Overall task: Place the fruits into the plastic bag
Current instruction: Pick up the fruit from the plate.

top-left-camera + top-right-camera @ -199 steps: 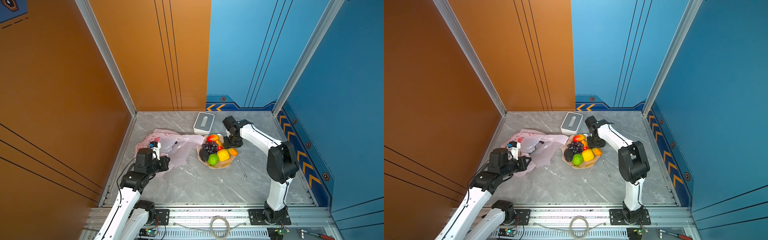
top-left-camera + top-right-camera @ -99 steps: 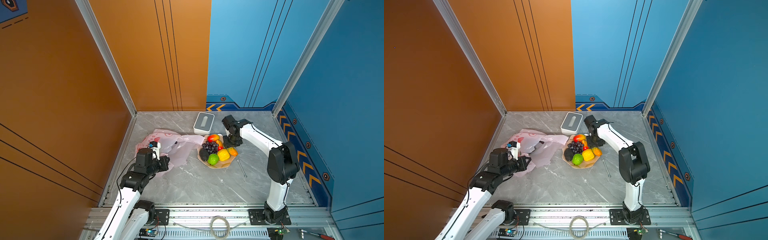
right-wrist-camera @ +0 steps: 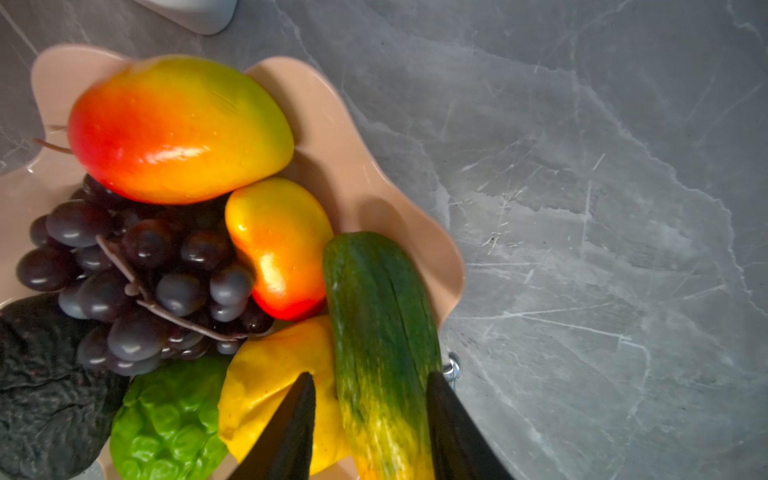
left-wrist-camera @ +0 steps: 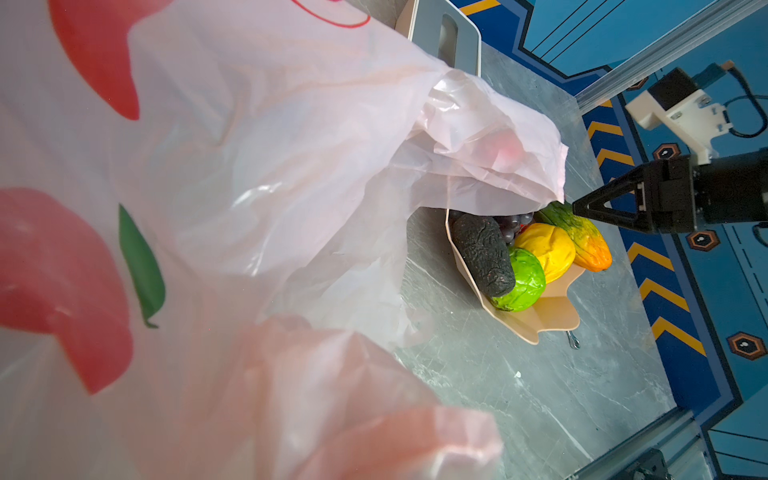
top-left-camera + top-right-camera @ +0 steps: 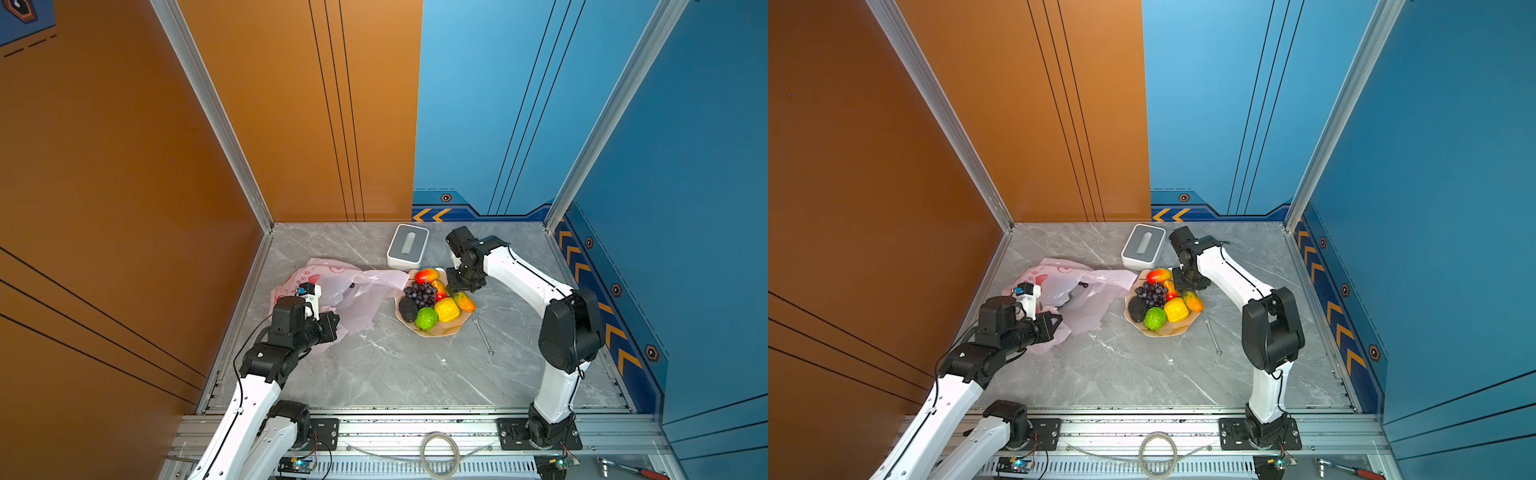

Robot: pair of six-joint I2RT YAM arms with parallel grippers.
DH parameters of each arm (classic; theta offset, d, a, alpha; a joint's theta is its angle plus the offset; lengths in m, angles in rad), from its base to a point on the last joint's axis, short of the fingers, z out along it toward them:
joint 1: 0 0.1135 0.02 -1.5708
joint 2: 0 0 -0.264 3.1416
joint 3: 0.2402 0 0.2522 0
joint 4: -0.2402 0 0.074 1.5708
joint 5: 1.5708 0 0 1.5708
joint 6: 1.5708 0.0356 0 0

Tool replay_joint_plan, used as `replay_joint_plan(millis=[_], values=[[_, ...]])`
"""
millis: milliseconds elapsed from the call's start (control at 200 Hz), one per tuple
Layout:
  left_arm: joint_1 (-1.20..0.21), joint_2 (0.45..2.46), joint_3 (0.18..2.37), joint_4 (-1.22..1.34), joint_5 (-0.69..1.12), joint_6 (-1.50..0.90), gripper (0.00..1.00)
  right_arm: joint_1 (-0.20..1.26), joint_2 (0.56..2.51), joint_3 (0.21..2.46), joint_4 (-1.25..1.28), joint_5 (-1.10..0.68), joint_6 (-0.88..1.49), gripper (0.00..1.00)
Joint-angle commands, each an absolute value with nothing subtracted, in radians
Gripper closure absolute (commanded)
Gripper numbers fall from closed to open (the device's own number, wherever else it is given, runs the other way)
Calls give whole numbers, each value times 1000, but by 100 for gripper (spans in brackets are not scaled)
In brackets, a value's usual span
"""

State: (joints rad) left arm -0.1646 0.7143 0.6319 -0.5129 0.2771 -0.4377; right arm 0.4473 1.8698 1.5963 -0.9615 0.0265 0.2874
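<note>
One green-and-orange fruit (image 3: 382, 316) on the plate (image 3: 374, 187) is straddled by the part-open right fingers (image 3: 291, 432), nothing gripped | long axis runs straight ahead between them | plastic bag (image 5: 357, 291), right beside the plate on the counter (image 5: 395, 374), is apparently pinched by the shut left fingers (image 5: 330, 322).

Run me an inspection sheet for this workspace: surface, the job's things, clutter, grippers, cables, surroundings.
Surface: grey marbled tabletop.
Job's things: fruits piled on the peach plate; pink plastic bag lies crumpled beside it.
Clutter: white-and-grey box behind the plate; small wrench beside it.
Grippers: left gripper shut on the bag's edge; right gripper open, jaws either side of the green-and-orange fruit.
Cables: black cable loops off the left arm; clear hose coil on the front rail.
Surroundings: orange panels and blue panels wall the cell; red-handled tool by the front rail.
</note>
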Motion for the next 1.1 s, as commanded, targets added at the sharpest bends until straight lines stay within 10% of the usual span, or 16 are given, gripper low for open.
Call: replay_joint_plan(millis=[0,786,1096], values=[[-172,706,640,-517,264,-440,100,457,1905,1618,-1008,21,277,55],[-171,707,640,-517,261,-440,100,486,2002,1647,-1049,147,245,37],[-173,699,637,-520,254,-442,100,489,2010,1652,-1052,141,245,57]])
